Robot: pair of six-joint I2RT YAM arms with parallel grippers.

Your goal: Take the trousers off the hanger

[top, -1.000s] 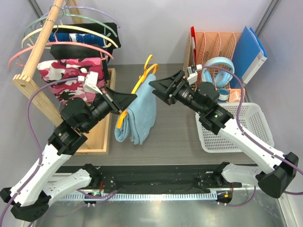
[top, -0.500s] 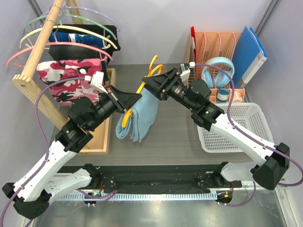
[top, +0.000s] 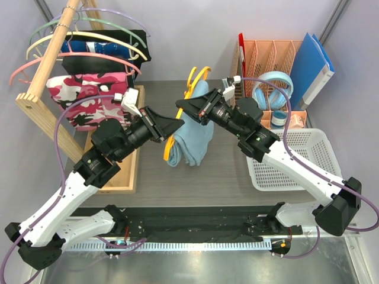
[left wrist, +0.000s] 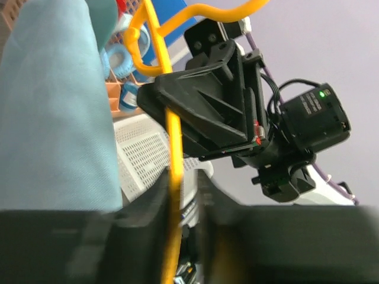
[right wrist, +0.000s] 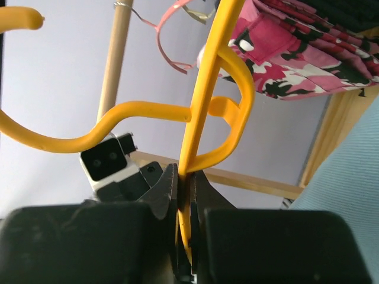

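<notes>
Most of the hanger (right wrist: 209,89) shows from above beside the trousers (top: 192,135), and the left gripper (left wrist: 177,195) shows only as a dark blur in its wrist view, though the yellow hanger runs loose between its fingers. The right gripper (right wrist: 185,177) is clenched on the hanger's arm near the neck. Since half a second ago, hanger and cloth have shifted right and risen. Pale sky-blue, soft and bunched, the trousers drape over the bar, held above the counter (top: 225,171)
</notes>
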